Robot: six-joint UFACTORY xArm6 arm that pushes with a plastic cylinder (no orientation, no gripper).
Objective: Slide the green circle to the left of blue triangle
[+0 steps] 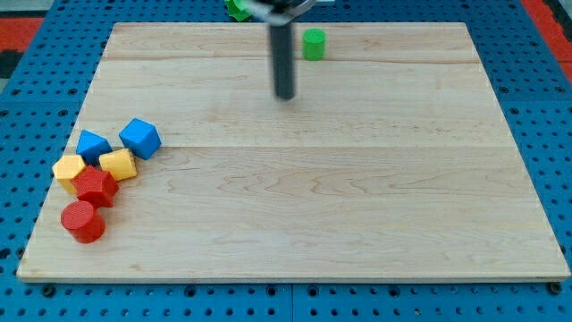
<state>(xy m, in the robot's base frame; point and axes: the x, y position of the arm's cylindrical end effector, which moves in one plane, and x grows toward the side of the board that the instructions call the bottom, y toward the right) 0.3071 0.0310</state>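
Bottom-left of the board point(375, 224): cluster of blocks, touching or nearly so. Nearest is a red cylinder point(82, 221), then a red block point(95, 187), a yellow block point(69, 170) beside it, another yellow one point(118, 165), then two blue blocks, point(93, 145) and point(139, 138). Can't tell which blue one is the triangle; the left one looks more wedge-like.

Mid-board is bare wood up to my tip point(284, 95), well apart from the cluster, toward the view's top. No fingers on this rig, just the rod, holding nothing.

Green circle point(313, 44) sits near the top edge, just up and right of my tip, not touching. Another green block point(237, 9) is half cut off at the top edge.

Judgement: circle is a small, light, rigid puck; should slide easily on smooth wood but may roll off a point contact. Push from its far-right side, centred, toward bottom-left.
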